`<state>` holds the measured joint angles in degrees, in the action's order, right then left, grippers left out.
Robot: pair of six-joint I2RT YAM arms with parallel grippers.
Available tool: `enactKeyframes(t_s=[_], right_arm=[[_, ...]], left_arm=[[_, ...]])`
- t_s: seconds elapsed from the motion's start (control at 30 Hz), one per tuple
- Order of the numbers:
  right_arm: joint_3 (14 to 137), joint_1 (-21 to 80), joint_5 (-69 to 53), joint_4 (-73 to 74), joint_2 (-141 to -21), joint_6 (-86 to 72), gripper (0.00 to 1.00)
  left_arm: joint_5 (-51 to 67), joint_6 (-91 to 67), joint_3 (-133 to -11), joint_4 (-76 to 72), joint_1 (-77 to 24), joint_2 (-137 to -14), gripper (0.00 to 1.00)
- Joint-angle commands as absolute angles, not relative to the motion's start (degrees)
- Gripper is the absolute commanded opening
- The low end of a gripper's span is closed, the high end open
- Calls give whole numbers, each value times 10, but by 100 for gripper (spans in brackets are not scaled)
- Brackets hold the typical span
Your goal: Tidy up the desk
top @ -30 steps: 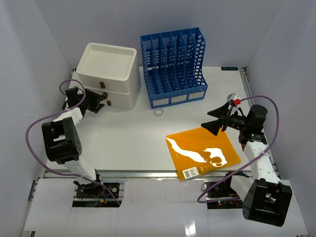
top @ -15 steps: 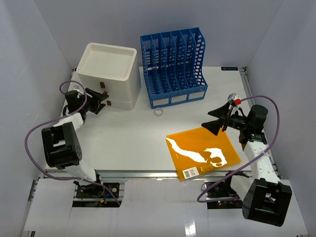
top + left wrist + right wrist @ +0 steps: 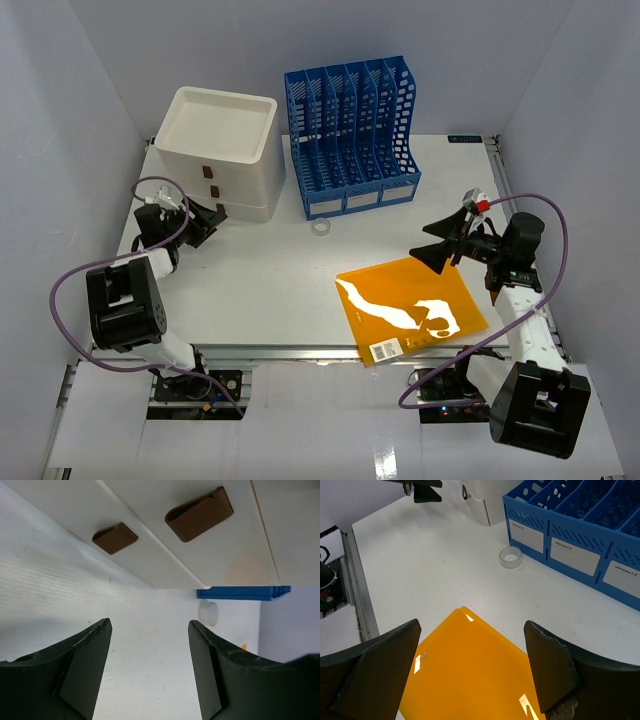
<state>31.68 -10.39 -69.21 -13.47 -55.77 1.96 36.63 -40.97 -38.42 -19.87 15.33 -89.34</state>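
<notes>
The desk is a large white tabletop. An orange folder lies flat near its front right; it also shows in the right wrist view. A small clear tape ring lies in front of the blue file rack. A white drawer unit with brown handles stands at the back left, all three drawers closed. My left gripper is open and empty just in front of the drawers. My right gripper is open and empty, above the folder's far edge.
The blue rack's labelled front shows in the right wrist view, with the tape ring before it. Metal rails edge the desk at front and right. White walls enclose the sides and back.
The middle drawer, open a second ago, is now closed flush. My left gripper has then drawn back from the drawer front towards the desk's front edge. The right arm has not moved.
</notes>
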Motion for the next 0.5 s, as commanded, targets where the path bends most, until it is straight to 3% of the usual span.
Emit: enactKeyframes(t_s=[0.0, 0.47], right_arm=[[318, -111, -702, -141, -556, 26, 90], [319, -116, -703, -141, -581, 30, 90]], left_arm=[[353, -263, -418, -218, 157, -920, 73], [394, -193, -425, -420, 157, -1012, 73]])
